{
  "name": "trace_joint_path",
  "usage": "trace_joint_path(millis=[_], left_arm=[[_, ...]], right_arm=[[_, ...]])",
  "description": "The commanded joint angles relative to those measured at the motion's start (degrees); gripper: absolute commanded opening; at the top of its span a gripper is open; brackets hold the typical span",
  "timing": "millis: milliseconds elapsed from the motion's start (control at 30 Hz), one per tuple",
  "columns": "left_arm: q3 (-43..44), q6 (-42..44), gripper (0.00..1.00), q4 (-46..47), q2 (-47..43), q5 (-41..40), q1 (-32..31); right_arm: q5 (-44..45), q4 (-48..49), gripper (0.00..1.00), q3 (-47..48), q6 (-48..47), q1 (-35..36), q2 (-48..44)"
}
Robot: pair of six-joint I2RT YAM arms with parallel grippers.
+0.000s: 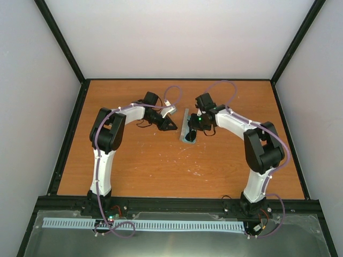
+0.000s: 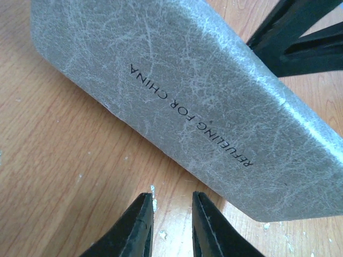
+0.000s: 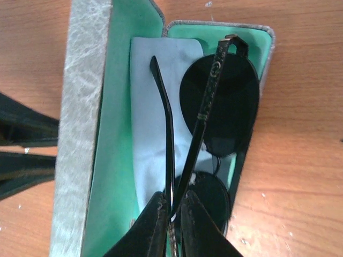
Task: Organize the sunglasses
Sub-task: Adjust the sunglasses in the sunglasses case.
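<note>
An orange-brown wooden table [image 1: 161, 171] is spreading out between pale walls, with both arms reaching toward its middle. There the sunglasses [image 3: 225, 107] are lying in the shallow half of an open grey case [image 3: 80, 134] lined in teal. Their dark round lenses are resting partly on a light blue cloth [image 3: 142, 134] that is spread inside the case. Both thin arms of the sunglasses are running up out of the case and passing between the fingers of the right gripper [image 3: 172, 214], which is pinching them with its jaws nearly together.

The case's lid is standing up on edge. Behind the lid, the left gripper [image 2: 171, 214] is hovering low over the wood, pointing at the marbled grey shell printed "REFUELING FOR CHINA". Its jaws are standing a narrow gap apart and holding nothing. Whether its tips are touching the shell cannot be told.
</note>
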Motion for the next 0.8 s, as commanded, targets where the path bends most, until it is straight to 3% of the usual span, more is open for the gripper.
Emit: trace_joint_path(millis=[0,300,533,767], left_arm=[[0.18,-0.42,0.23,0.23,-1.25,0.56,-0.66],[-0.16,-0.51,0.22,0.48,-0.81,0.87,-0.7],[0.27,-0.45,0.22,0.38,-0.21,0.8,-0.7],[0.19,-0.48,0.22,0.26,-0.07,0.71,-0.7]], right_arm=[[-2.06,2.67,0.1,2.73,0.09,0.19,4.72],[-1.55,2.6,0.08,4.68,-0.93,-0.39,11.74],[-0.56,2.68,0.08,3.11,-0.85,-0.95,8.19],[0.81,2.93,0.18,2.34,-0.49,-0.93,0.9]])
